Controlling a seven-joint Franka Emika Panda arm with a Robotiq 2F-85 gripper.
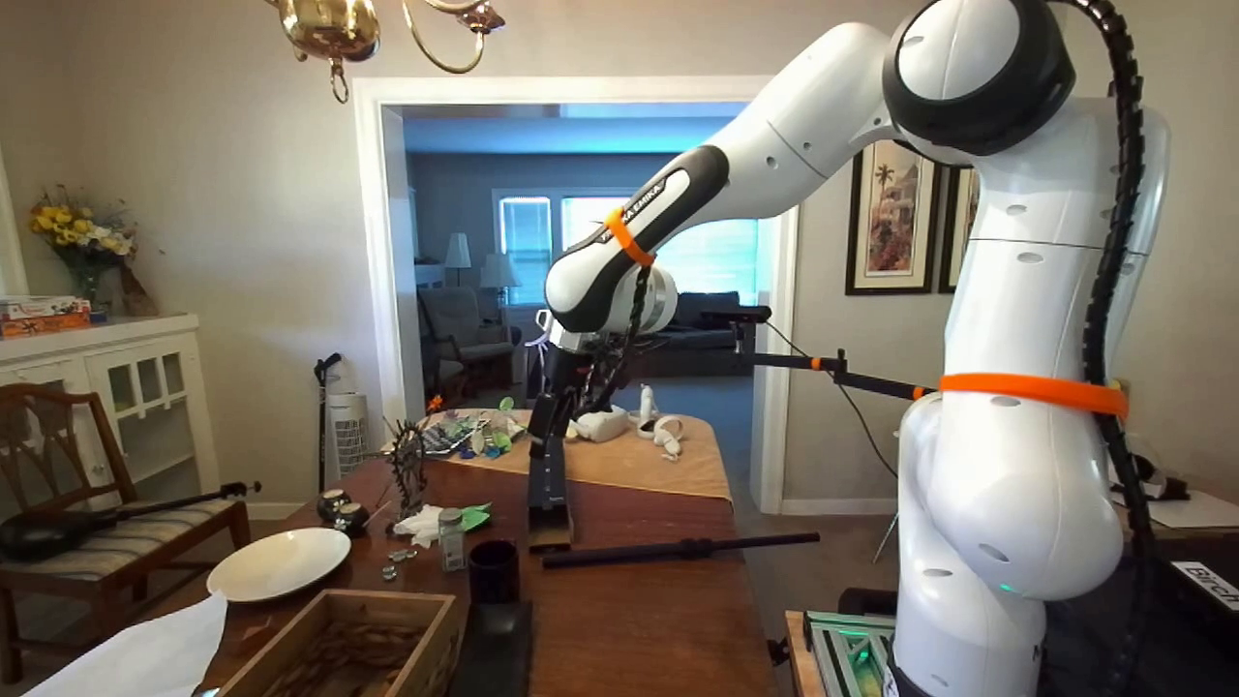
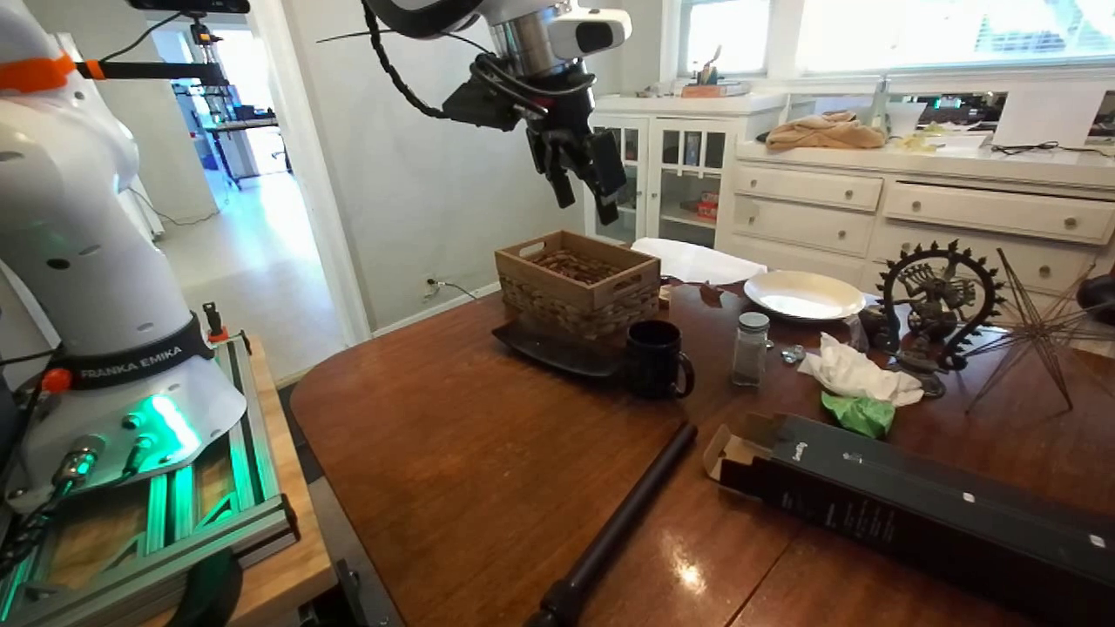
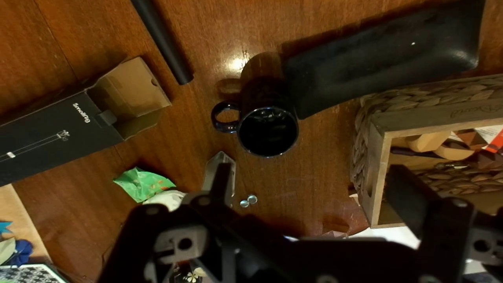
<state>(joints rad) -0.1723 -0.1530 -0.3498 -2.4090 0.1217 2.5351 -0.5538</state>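
My gripper [image 2: 585,202] hangs in the air above the table, its jaws spread wide with nothing between them. Seen in the wrist view, one finger [image 3: 223,177] overlaps a clear glass jar [image 3: 210,173], and the opposite finger [image 3: 406,196] overlaps the woven, wood-rimmed basket [image 3: 379,181]. The basket holds several small items. A glossy black mug [image 3: 268,131] stands upright between jar and basket, its handle turned away from the basket. Beside the mug lies a long black tray [image 3: 377,59]. In both exterior views the mug [image 1: 494,573] [image 2: 655,359] stands apart from the gripper.
A dark tube [image 2: 627,514] and a long black box [image 2: 906,496] with an open end lie on the table. Farther along are a white plate [image 2: 806,296], a crumpled green wrapper [image 2: 858,414], a dark ringed statue [image 2: 941,305] and a wire star [image 2: 1041,335].
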